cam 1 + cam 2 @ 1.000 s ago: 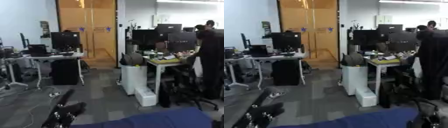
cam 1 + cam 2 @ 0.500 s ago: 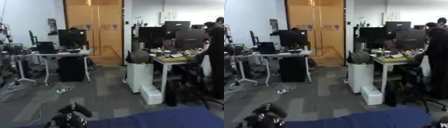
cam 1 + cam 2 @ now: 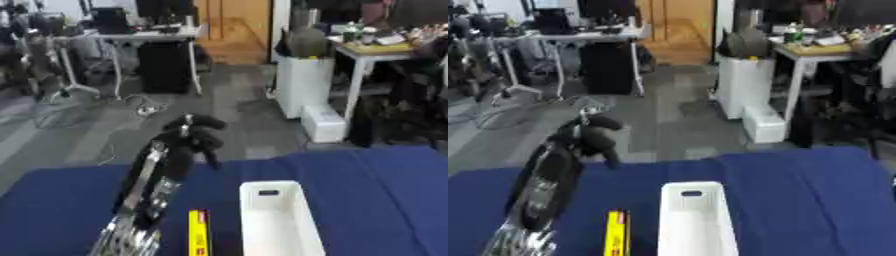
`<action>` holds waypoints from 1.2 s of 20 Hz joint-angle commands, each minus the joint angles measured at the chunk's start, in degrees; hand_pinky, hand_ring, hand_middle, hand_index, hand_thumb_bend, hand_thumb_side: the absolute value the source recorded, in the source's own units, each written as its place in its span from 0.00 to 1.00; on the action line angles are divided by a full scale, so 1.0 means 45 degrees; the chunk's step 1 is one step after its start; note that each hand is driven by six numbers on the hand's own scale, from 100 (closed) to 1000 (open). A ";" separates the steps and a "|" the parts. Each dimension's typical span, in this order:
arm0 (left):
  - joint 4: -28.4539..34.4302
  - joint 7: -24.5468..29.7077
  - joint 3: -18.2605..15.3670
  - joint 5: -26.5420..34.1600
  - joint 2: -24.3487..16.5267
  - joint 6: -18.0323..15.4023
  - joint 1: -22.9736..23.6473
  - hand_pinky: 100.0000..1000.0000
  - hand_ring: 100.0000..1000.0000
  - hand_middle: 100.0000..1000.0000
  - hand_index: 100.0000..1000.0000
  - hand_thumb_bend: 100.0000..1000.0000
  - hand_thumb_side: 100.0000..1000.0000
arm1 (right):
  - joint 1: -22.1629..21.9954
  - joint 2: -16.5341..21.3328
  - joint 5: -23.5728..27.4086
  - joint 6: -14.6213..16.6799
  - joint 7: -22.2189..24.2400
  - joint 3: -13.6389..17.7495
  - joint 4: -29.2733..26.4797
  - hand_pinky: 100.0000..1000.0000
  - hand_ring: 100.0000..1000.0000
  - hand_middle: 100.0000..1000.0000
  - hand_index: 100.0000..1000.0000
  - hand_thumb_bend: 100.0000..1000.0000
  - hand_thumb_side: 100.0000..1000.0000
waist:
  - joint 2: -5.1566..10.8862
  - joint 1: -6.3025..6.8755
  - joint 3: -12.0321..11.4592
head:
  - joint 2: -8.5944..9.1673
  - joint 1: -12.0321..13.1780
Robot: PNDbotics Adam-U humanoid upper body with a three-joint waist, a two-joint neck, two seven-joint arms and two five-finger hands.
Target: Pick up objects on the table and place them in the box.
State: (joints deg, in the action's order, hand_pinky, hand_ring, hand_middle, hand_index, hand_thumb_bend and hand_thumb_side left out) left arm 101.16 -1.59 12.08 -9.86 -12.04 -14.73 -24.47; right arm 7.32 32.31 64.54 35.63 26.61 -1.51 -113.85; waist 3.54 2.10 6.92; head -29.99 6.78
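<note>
A white, open-topped box (image 3: 275, 220) stands on the blue table (image 3: 385, 200), near the front middle. Just left of it lies a flat yellow object (image 3: 199, 234), long side running front to back. My left arm rises from the lower left. My left hand (image 3: 196, 136) hangs above the table's far edge, behind and left of the box. Its fingers droop relaxed and hold nothing. The picture is blurred. My right hand shows in neither view.
Beyond the table lies an office floor with desks (image 3: 140, 37) at the back left. A white cabinet (image 3: 304, 82) and a cluttered table (image 3: 385, 47) stand at the back right. Bare blue cloth lies right of the box.
The camera has tilted down, so the blue table, the white box and the yellow object have come into view. My left arm now reaches higher in the picture.
</note>
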 commanded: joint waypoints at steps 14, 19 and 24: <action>-0.5218 0.2347 0.0473 -0.4586 -0.2996 -0.2621 -0.3215 0.60 0.57 0.70 0.75 0.29 0.77 | 0.0045 0.0496 -0.0316 -0.0164 -0.0503 0.0103 -0.0165 0.00 0.00 0.00 0.09 0.00 1.00 | 0.0254 0.0091 0.0277 | -0.1140 0.0434; -0.6019 0.3188 0.0736 -0.6140 -0.3710 -0.4143 -0.3961 0.69 0.64 0.68 0.80 0.31 0.68 | 0.0042 0.0530 -0.0339 -0.0232 -0.0483 0.0086 -0.0165 0.00 0.00 0.00 0.09 0.00 1.00 | 0.0291 0.0121 0.0308 | -0.1200 0.0398; -0.6358 0.3616 0.1040 -0.8299 -0.4376 -0.5937 -0.4752 0.80 0.71 0.65 0.83 0.40 0.60 | 0.0009 0.0554 -0.0402 -0.0291 -0.0456 0.0065 -0.0165 0.00 0.00 0.00 0.10 0.00 1.00 | 0.0320 0.0152 0.0313 | -0.1282 0.0342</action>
State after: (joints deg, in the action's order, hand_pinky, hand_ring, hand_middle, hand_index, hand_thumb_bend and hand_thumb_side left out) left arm 72.44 14.35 16.76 -44.97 -29.57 -39.61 -44.30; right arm 6.91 33.13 62.95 34.49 24.48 -1.44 -113.85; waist 4.51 2.95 8.33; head -35.66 8.58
